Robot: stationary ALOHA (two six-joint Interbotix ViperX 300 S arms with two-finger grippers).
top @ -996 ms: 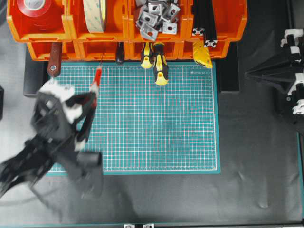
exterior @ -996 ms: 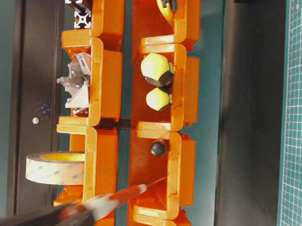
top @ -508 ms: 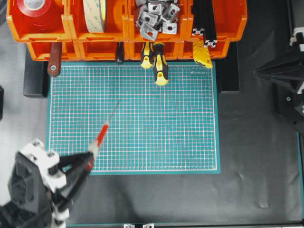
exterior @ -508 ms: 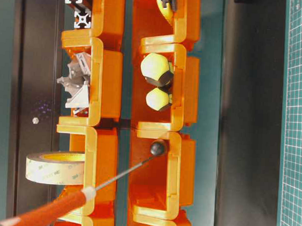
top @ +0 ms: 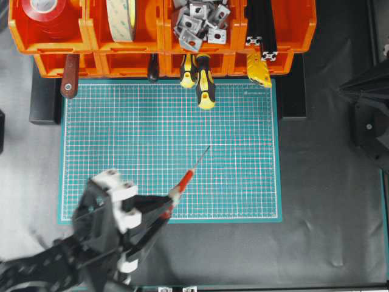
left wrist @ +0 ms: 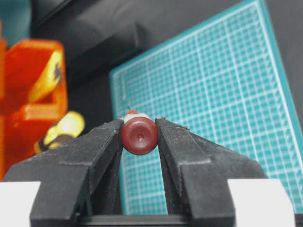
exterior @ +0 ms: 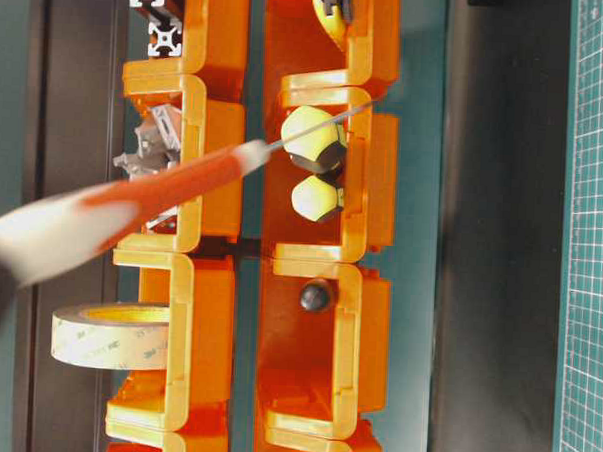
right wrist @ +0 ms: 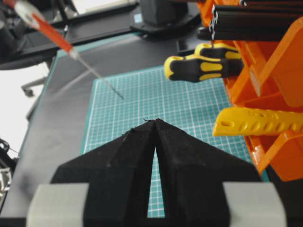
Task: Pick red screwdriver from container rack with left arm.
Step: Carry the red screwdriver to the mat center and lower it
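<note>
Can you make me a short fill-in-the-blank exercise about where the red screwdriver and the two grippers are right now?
1. The red screwdriver is clamped by its handle in the ____ gripper.
2. Its thin shaft points out over the ____ cutting mat.
3. The right gripper holds nothing and its fingers are ____.
4. The two yellow-and-black screwdrivers stick out of the ____ container rack.

Missing words: left; green; shut; orange

my left gripper (top: 163, 208) clamps the red screwdriver (top: 182, 181) by its handle, lower centre-left of frame. its thin shaft points up-right. the orange container rack (top: 161, 36) spans the top edge.
</note>
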